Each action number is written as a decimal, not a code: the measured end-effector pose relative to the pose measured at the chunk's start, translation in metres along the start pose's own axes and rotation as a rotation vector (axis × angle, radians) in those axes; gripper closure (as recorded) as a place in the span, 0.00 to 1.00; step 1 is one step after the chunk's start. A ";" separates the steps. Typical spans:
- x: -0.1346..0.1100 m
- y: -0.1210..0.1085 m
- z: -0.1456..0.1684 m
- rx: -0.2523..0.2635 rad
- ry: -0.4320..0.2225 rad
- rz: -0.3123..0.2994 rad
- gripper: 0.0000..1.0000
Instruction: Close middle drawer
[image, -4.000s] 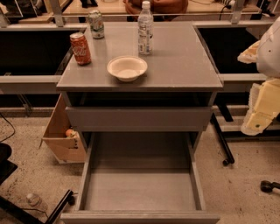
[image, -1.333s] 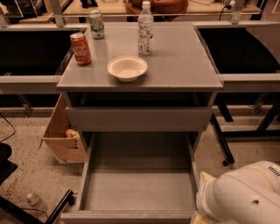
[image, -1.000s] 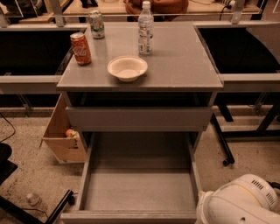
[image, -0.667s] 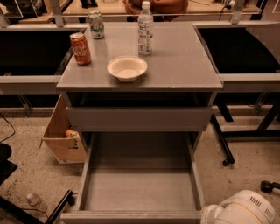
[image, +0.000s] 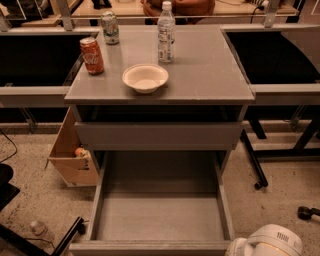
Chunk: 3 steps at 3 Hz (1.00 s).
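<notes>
**Middle drawer hanging wide open**

Pulled fully out beneath the upper front, just left of the white arm shell at the lower right edge. Claw itself out of sight; cannot tell whether apart or together. Farther off on the bench: bowl.

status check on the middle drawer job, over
Pincer out of view; only white arm housing at lower right. Middle drawer pulled out, nothing inside. Nothing seen blocking its slide-in.

Red can, green can, bottle, bowl on cabinet top.
</notes>
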<state>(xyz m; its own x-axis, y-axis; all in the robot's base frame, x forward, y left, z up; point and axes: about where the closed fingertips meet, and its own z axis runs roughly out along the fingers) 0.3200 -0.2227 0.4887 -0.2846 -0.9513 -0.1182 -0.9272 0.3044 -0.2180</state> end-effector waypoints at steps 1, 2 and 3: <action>-0.007 0.000 0.042 -0.034 -0.043 -0.002 1.00; -0.007 0.001 0.043 -0.037 -0.043 -0.004 1.00; -0.012 0.014 0.053 -0.060 -0.048 -0.017 1.00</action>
<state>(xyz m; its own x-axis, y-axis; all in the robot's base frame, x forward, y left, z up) 0.3234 -0.2044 0.4362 -0.2581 -0.9525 -0.1617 -0.9451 0.2837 -0.1625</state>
